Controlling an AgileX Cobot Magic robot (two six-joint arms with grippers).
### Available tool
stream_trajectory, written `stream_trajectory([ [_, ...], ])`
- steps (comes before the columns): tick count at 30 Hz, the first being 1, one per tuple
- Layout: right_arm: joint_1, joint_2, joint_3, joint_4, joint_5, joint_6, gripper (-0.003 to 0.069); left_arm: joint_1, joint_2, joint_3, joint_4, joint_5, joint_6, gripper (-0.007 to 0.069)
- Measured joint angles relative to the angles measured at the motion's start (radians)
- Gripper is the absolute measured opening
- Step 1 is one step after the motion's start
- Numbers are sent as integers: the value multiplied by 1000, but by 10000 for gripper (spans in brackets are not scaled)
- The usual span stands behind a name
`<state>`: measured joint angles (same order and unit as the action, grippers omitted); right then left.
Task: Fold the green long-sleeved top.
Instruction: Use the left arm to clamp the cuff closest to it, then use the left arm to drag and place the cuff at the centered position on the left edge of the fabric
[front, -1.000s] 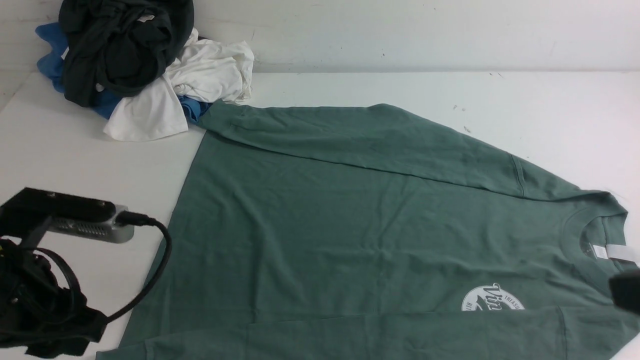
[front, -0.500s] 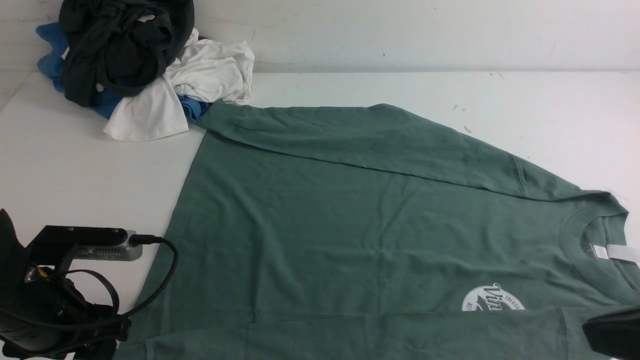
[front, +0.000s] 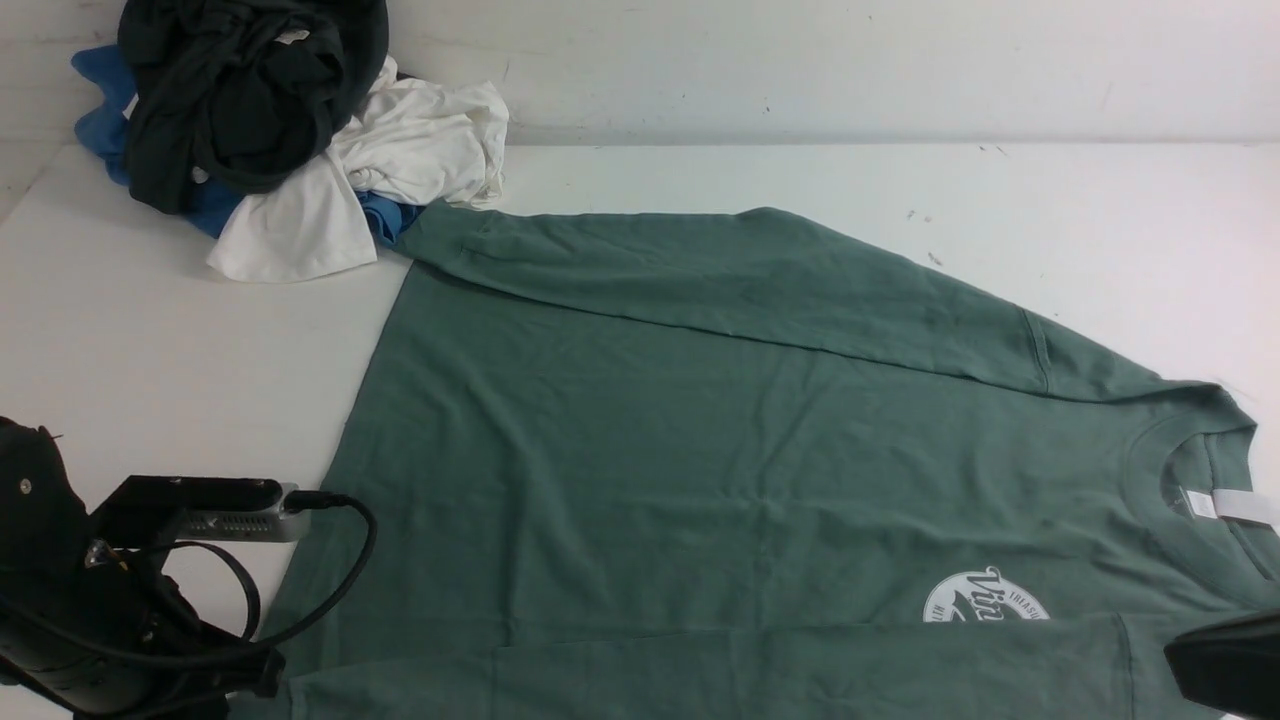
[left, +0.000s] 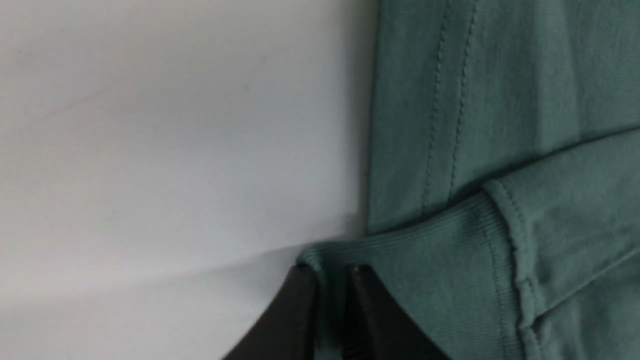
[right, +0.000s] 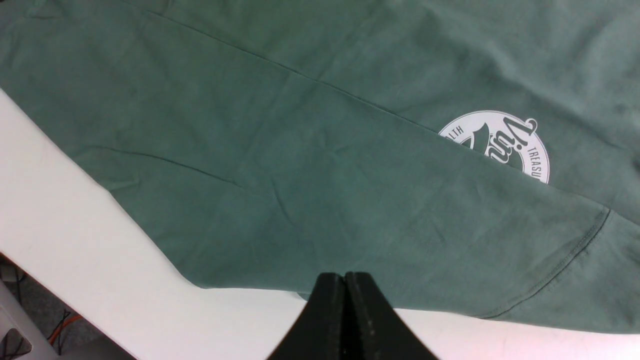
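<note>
Far left corner of the surface (front: 150, 330): a heap with a black garment (front: 240, 90) on top, a blue garment (front: 100, 120) under it and a white garment (front: 400, 150) on its right side.

Near left: left pincer (left: 332, 272) low at the hem corner, jaws clenched on the ribbed cuff (left: 425, 280) of the near sleeve; green rib shows between the two fingers.

Centre to right: green long-sleeved top (front: 700, 450) lies flat, front up, hem to the left, collar to the right. The far sleeve (front: 700, 270) is folded across the body, its cuff end touching the heap. The near sleeve (front: 800, 670) lies along the front edge and covers the lower part of the white logo (front: 985, 600). Neck tag (front: 1215, 505) shows inside the collar.

Near right: right pincer (right: 345, 275), jaws pressed together well above the sleeve's edge; no fabric is caught.
</note>
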<state>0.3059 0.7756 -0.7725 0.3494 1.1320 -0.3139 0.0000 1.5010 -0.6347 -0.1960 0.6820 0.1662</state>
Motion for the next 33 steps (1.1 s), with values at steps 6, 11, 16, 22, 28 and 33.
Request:
stream_trajectory([
  [6, 0, 0, 0, -24, -10, 0, -14, -1, -76, 0, 1, 2, 1, -7],
  [11, 0, 13, 0, -63, -12, 8, -14, -1, -184, -9, 1, 38, 1, -7],
  [16, 0, 94, 0, -154, -28, 81, -14, -1, -254, -103, 0, 132, 3, -7],
  [22, 0, 213, 0, -274, -77, 196, -14, -50, -256, -281, 4, 225, 40, -7],
  [28, 0, 375, 0, -426, -156, 369, -14, -125, -188, -446, 15, 235, 53, -7],
  [33, -14, 548, 0, -526, -214, 492, 39, -127, -110, -541, 23, 265, 53, -7],
])
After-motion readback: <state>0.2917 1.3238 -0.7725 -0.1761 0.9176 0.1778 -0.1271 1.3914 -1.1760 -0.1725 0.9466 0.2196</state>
